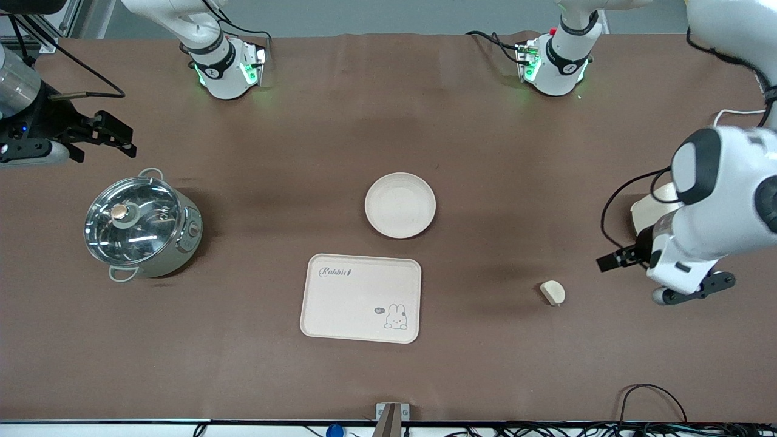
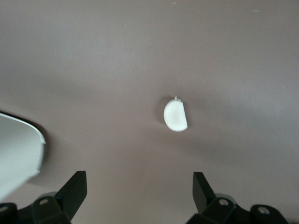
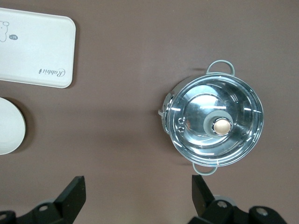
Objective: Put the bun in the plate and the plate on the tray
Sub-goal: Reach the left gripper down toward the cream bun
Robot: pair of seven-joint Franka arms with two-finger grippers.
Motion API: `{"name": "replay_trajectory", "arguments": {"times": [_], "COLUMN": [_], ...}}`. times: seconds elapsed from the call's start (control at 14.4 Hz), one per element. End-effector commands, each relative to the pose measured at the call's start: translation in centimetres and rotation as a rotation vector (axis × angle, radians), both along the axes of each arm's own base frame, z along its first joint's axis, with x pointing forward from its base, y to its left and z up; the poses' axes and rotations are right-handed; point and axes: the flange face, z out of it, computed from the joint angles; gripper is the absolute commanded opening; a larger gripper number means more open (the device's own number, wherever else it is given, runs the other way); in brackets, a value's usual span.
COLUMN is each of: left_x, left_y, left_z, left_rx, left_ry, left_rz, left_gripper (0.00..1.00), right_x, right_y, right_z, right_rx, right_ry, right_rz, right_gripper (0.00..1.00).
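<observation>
- Bun (image 1: pixel 552 293) lying alone on the table (image 1: pixel 255 364), flat side facing the tray, well apart from the tray (image 1: pixel 360 298) toward the left arm's end; touched by nothing.
- In the left wrist view, bun (image 2: pixel 175 115) seen on bare brown cloth, between and ahead of the two spread fingertips (image 2: pixel 74 186).
- Tray resting flat, at the middle of the table, "Rabbit" script and rabbit drawing facing up; holding nothing.
- Plate (image 1: pixel 400 205) empty, sitting just beside the tray, farther from the front camera than it; narrow gap between the two, not touching.
- Pot (image 1: pixel 142 226) with glass lid standing well apart from the tray, toward the right arm's end; lid on, knob at its centre.
- Left gripper (image 1: pixel 661 278) up in the air near the bun, on the side away from the tray; jaws released and wide, grasping nothing.
- Right gripper (image 1: pixel 103 136) hovering over the table beside the pot, well apart from the tray; jaws released, empty, as the right wrist view shows with the pot (image 3: pixel 214 123), tray corner (image 3: pixel 37 49) and plate edge (image 3: pixel 9 126) below.
</observation>
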Motion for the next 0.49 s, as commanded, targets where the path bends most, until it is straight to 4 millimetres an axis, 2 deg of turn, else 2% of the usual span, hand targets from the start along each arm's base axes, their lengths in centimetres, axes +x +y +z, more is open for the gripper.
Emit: {"name": "replay_trajectory", "arguments": {"times": [0.0, 0.21, 0.28, 0.42], "left_x": [0.8, 1.8, 1.7, 1.6], "left_y": [0.0, 0.0, -0.3, -1.3], "left_z": [-4.9, -13.2, -15.0, -16.8], "left_rx": [0.016, -0.003, -0.003, -0.001], "left_ry": [-0.006, -0.010, -0.008, 0.000], "left_rz": [0.114, 0.178, 0.200, 0.218], "left_gripper": [1.00, 1.00, 1.00, 1.00], "right_x": [-0.2, -0.2, -0.2, -0.2], "right_y": [-1.7, -2.4, -2.4, -2.3], "right_z": [0.5, 0.2, 0.2, 0.3], "right_rx": [-0.001, 0.000, 0.000, 0.002], "right_ry": [-0.009, -0.006, -0.006, -0.006], "right_rz": [-0.039, -0.053, -0.055, -0.052], "right_gripper": [1.00, 1.00, 1.00, 1.00]}}
